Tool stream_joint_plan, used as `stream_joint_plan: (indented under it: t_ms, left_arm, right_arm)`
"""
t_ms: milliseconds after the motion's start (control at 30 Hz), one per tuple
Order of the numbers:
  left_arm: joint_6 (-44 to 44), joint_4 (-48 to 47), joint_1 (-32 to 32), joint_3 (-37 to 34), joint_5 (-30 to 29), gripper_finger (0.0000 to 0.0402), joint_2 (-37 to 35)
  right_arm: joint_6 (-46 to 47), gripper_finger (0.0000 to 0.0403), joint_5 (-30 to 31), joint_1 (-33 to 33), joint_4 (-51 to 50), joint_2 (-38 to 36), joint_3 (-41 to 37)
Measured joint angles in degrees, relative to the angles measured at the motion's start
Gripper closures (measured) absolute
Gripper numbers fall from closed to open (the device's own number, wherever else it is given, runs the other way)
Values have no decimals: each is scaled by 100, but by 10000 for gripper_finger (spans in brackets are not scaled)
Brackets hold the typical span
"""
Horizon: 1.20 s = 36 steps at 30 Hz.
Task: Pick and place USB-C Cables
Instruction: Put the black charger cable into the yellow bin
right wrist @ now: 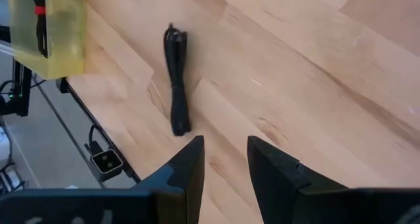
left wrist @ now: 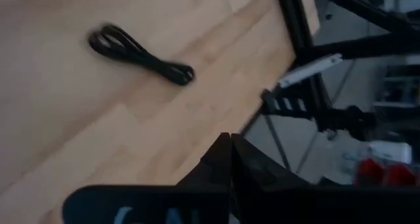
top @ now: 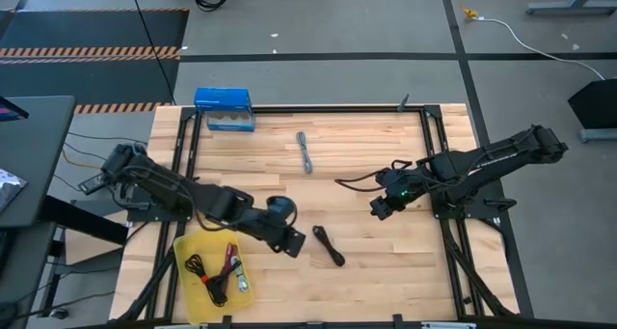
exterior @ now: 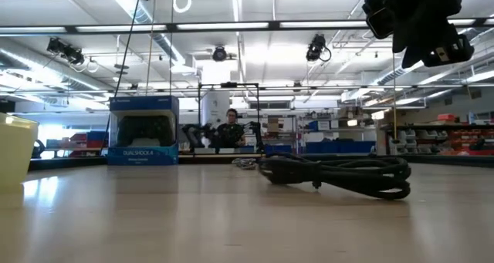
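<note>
Left gripper (top: 289, 240): fingers pressed together with nothing between them, just beside the yellow tray (top: 186, 247) at the table's near edge, the black cable bundle close on its right.
Right gripper (top: 383, 205): fingers parted and empty, raised over mid-table, its wrist view looking down on the bundle.
Black cable bundle (top: 329, 245): lies flat on bare wood between the two grippers, a thin, long, tightly folded loop of matte rubbery cord.
Grey cable bundle (top: 306, 151): farther back on the table, well apart from both arms.
Tray contents: black cables (top: 201, 272) and a red-tied one (top: 231, 261) already lie inside the translucent plastic tray.
Step in hand: probably picking the black bundle; the fingers should straddle its narrow middle, crosswise, and close low so all strands are caught.
Table (top: 386, 261): pale butcher-block planks, smooth.
Blue box (top: 224, 109): glossy cardboard at the back edge.
</note>
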Motion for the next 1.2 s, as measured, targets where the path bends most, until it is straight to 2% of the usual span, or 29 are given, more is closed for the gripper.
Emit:
stream_joint_plan:
  t_ms: [133,367,533,633,700,900,1200]
  left_arm:
    - [736,16,106,-2,-299,366,104]
    - [3025,965,439,-7,-297,281,802]
    - [4912,1650,544,-7,-8,218,1418]
    - [6260,1724,525,-7,208,187,1730]
    - [6839,1613,520,-7,307,171,1881]
    - [8134,1242,571,-7,391,147,2134]
    - [9985,1253,784,-4,-37,158,2630]
  right_arm:
    - [-1,281,31,-2,37,0,-2]
    - [24,281,-39,-4,81,0,0]
    - [63,281,-81,-4,127,0,-2]
    - [66,281,-85,-4,150,0,-1]
    - [68,281,-147,-4,159,0,-2]
    - [276,281,-234,0,174,0,-2]
    - [622,281,-303,3,339,2,-2]
